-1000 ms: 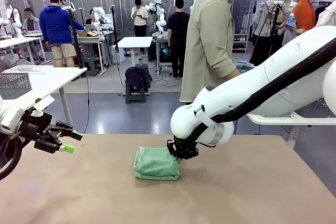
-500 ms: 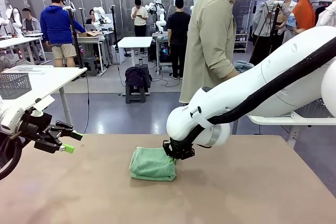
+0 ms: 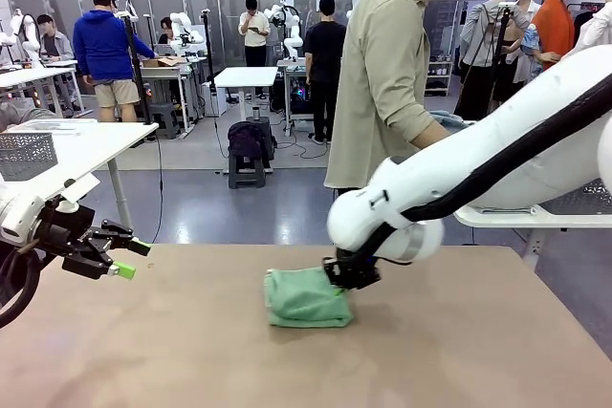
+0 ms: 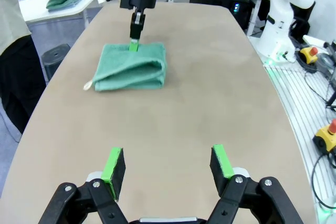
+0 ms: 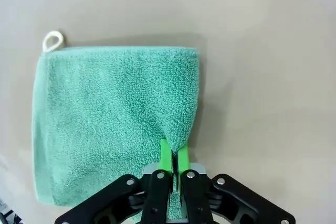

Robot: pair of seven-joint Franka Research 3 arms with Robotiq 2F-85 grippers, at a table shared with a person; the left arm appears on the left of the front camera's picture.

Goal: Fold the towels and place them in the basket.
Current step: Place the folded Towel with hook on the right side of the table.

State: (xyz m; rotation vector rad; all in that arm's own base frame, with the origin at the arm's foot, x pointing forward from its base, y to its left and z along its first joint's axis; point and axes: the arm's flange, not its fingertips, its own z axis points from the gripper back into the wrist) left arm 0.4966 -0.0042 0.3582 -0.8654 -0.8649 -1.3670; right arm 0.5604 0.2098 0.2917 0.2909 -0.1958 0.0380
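Front view: folded mint towel (image 3: 306,298) lies flat on the table (image 3: 191,351). The right gripper (image 3: 346,279) is at the towel's far right corner, jaws clamped on cloth. The left gripper (image 3: 122,257) hangs well to the towel's left, jaws apart and empty, and a person (image 3: 382,83) stands beyond the towel. Left wrist view: the left pads (image 4: 114,165) stand wide, with the towel well ahead of them and bare board between. The layers gape at the towel's near right edge, so the fold looks loose. Right wrist view: the green pads (image 5: 166,156) are pressed together on a thin ridge of pile pulled up at the towel's edge, and the hanging loop (image 5: 53,39) sits at the towel's opposite corner. Risks, as judged: the pinch may hold the top layer alone (depth of bite cannot be told), so a lift could peel the fold open. So narrow a bite near the edge could slip under the towel's weight. A sideways drag could smear the layers apart, and the left gripper is too far from the towel to steady it.
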